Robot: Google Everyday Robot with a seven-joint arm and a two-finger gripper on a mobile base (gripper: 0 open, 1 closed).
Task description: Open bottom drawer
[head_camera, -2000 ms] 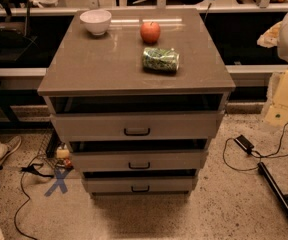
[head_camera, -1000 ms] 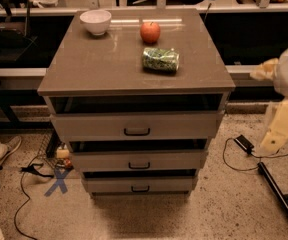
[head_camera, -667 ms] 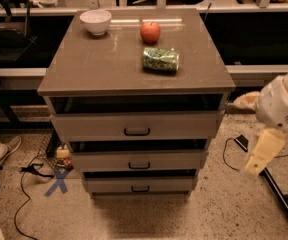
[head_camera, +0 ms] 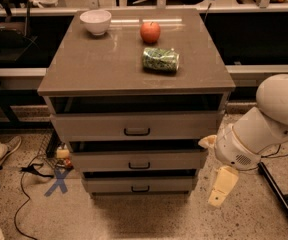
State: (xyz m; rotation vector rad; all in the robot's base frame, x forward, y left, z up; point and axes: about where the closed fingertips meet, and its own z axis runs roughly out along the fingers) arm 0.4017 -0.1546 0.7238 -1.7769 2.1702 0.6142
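The grey cabinet (head_camera: pixel 134 69) has three drawers, each with a small black bar handle. The bottom drawer (head_camera: pixel 109 185) is the lowest and shallowest, with its handle (head_camera: pixel 140 188) at the middle of the front. Its front sits nearly level with the middle drawer (head_camera: pixel 99 161) above it. My gripper (head_camera: pixel 220 185) hangs at the end of the white arm (head_camera: pixel 264 124), to the right of the cabinet at about the height of the bottom drawer. It is apart from the drawer front and its handle.
On the cabinet top are a white bowl (head_camera: pixel 96 21), a red apple (head_camera: pixel 150 32) and a green can (head_camera: pixel 160 59). Cables and a blue X mark (head_camera: pixel 57 181) lie on the floor at left. A person's shoe (head_camera: pixel 4 151) is at far left. A black bar (head_camera: pixel 279 194) lies on the floor at right.
My arm has swung down and left from the right edge, bringing the gripper low beside the cabinet's right side. The drawers and the things on top have not moved.
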